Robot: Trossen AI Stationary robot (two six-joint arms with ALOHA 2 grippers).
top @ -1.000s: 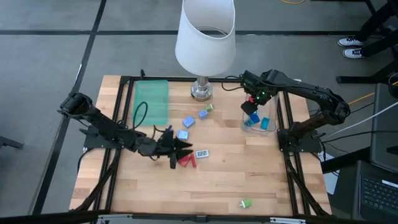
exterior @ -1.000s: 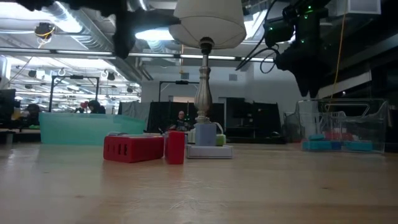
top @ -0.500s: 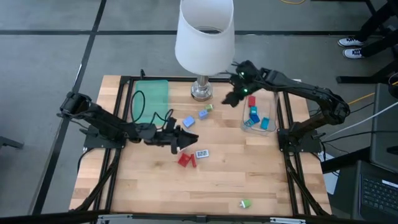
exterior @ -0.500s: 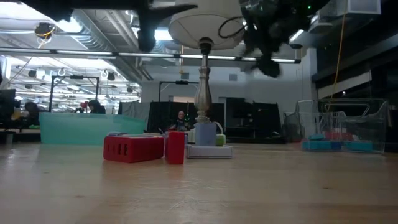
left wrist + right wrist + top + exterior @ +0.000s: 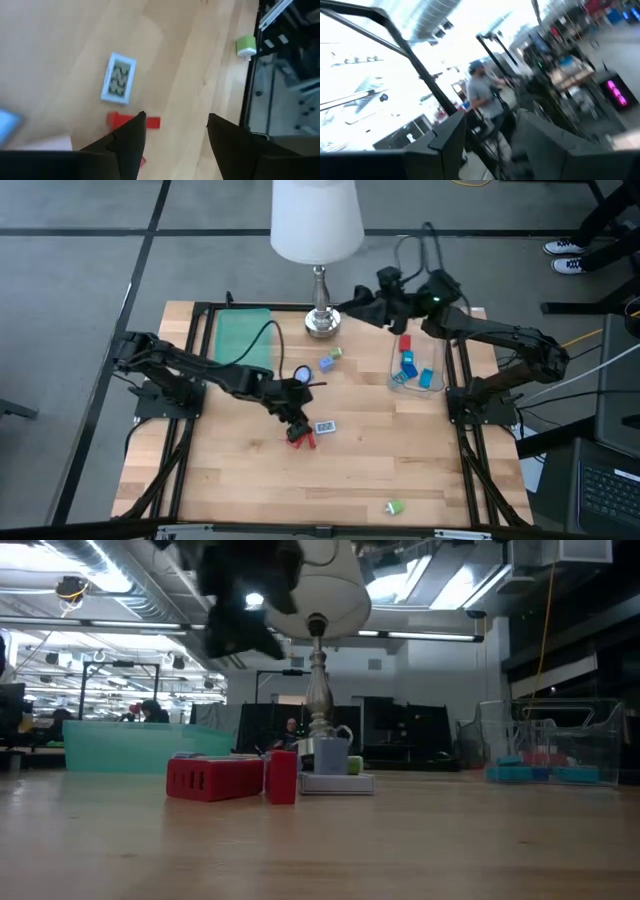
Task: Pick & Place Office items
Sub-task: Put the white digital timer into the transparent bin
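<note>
left gripper (image 5: 297, 418) above red pieces (image 5: 301, 438), fingers apart

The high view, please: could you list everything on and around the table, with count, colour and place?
Lamp: one, white shade, silver base, at the table's far edge.
Tray: one, raised sides, green, far left of the table.
Bin: one, clear plastic, right side; holds blue and red pieces.
Red pieces: two, mid-table.
White piece: one, beside the red ones.
Blue pieces: two, nearer the lamp.
Green pieces: one at the near edge, one small by the lamp.
Shoes: two, on the floor, far right.
Left gripper: open, above the red pieces.
Right gripper: open, raised beside the lamp.
</note>
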